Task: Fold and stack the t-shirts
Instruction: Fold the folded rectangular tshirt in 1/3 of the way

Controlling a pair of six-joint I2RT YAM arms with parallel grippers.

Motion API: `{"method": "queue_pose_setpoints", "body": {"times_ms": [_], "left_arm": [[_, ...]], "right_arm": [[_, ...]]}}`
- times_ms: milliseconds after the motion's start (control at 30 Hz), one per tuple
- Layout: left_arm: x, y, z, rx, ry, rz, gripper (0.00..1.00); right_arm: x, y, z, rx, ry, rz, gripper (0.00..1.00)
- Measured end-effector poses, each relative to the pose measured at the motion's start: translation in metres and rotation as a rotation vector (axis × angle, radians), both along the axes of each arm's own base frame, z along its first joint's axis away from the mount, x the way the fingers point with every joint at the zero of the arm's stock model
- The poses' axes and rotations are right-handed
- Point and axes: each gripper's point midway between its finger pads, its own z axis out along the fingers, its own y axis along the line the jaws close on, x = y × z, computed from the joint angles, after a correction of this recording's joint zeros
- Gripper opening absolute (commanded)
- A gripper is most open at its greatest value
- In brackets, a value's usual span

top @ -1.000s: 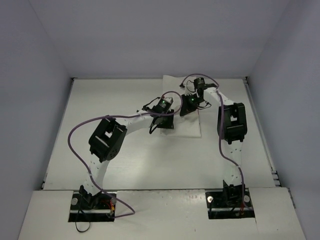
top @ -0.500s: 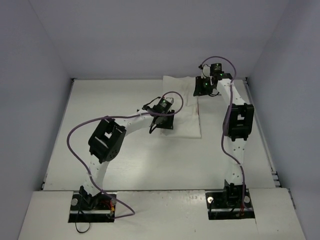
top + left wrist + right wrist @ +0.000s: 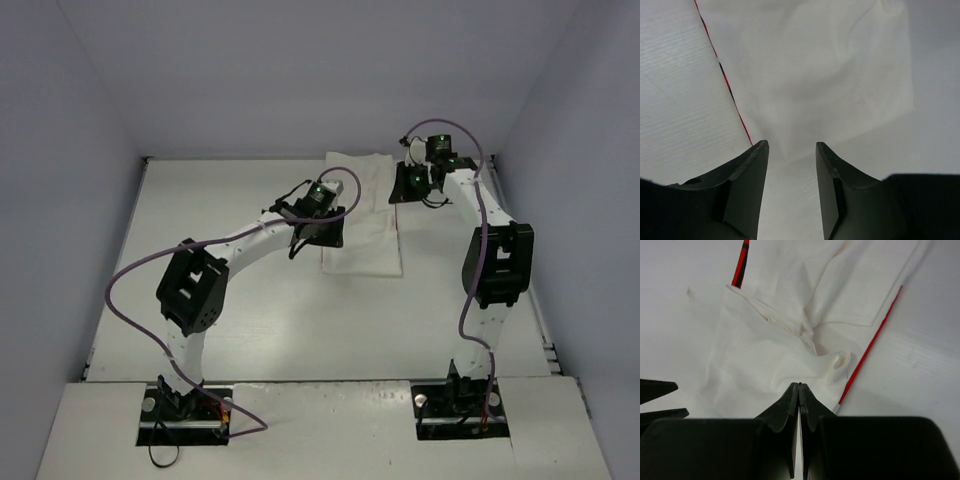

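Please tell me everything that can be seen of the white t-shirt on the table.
The t-shirt is white cloth, folded into a long rectangle lying flat on the far middle of the table. Creases and a bunched fold show near its far right edge. Thin red lines show along its edges. The left pincer stands open at its left edge, the right pincer shut over the bunched part; whether either touches it is unclear.
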Motion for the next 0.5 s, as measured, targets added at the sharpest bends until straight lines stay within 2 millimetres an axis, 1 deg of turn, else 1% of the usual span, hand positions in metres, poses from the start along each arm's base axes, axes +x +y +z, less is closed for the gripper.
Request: {"method": "queue_pose_setpoints", "body": {"times_ms": [133,267,367,500], "left_arm": [[-0.01,0.003,-0.04,0.038,0.086,0.002,0.39],[-0.014,0.005,-0.069,0.069,0.141,0.011,0.38],[-0.013,0.004,-0.073,0.067,0.15,0.021,0.39],[-0.013,0.004,-0.074,0.065,0.148,0.031,0.38]], "right_arm": [[-0.013,0.009,-0.04,0.029,0.099,0.049,0.0],[-0.017,0.012,-0.073,0.041,0.166,0.073,0.0],[-0.018,0.01,-0.093,0.026,0.199,0.073,0.0],[-0.014,-0.005,-0.106,0.004,0.212,0.039,0.0]]}}
